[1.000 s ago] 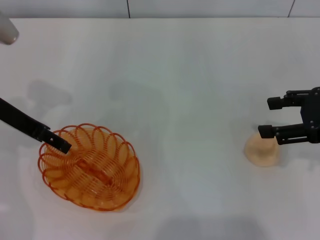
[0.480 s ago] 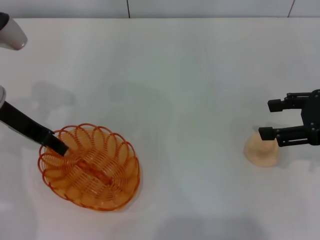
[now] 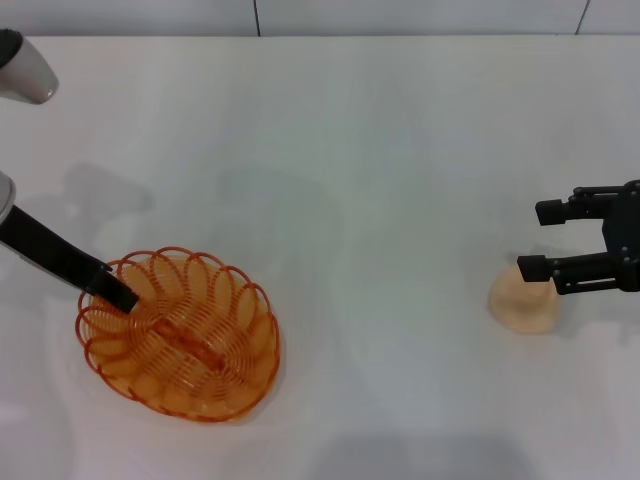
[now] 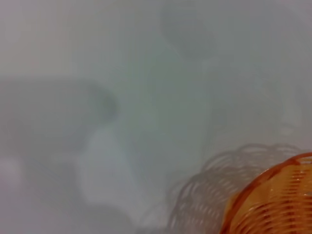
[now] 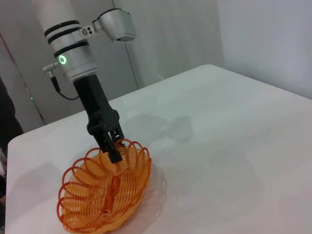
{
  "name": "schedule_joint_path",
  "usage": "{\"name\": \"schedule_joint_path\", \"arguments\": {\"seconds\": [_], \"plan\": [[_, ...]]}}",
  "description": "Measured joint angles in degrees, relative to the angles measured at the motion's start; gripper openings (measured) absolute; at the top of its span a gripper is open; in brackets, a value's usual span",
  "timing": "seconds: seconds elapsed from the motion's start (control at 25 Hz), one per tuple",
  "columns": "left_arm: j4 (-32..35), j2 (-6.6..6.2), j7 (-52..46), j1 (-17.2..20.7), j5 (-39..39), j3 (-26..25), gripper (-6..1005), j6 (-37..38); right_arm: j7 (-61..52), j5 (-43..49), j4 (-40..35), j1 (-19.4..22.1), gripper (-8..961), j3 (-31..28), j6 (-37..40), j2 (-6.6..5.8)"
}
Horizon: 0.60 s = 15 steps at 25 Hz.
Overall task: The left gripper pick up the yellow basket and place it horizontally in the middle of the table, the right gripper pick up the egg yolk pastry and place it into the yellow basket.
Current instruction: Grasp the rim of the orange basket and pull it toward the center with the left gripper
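The yellow basket (image 3: 178, 335) rests on the white table (image 3: 350, 150) at the front left, its long axis slanted. My left gripper (image 3: 118, 292) reaches down onto the basket's far-left rim with its fingers closing on the wire. The right wrist view shows the same gripper at the basket (image 5: 105, 192). A piece of the basket's rim (image 4: 273, 204) shows in the left wrist view. The egg yolk pastry (image 3: 522, 302) lies on the table at the right. My right gripper (image 3: 537, 239) is open and hovers just beyond the pastry, partly over its far edge.
The table's far edge meets a grey wall (image 3: 300, 15). The white-and-silver section of the left arm (image 3: 25, 75) hangs over the far left corner. Bare white surface lies between the basket and the pastry.
The left arm has shifted a little; its tip slid slightly left along the rim and its white section has come further into view. The basket and pastry have not moved. The right gripper stayed in place.
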<state>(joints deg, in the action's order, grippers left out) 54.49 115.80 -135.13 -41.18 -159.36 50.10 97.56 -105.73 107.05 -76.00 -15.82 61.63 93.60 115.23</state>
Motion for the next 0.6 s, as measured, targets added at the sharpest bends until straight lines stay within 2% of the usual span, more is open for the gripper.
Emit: {"name": "schedule_joint_path", "arguments": {"seconds": [0.48, 0.6], "plan": [[0.00, -0.01, -0.19, 0.05, 0.00, 0.17, 375, -1.97, 0.00, 0.00, -0.03, 0.00, 778, -0.18, 0.00, 0.00], [-0.73, -0.21, -0.24, -0.03, -0.12, 0.18, 254, -2.54, 0.01, 0.00, -0.03, 0.00, 778, -0.17, 0.00, 0.00]]}}
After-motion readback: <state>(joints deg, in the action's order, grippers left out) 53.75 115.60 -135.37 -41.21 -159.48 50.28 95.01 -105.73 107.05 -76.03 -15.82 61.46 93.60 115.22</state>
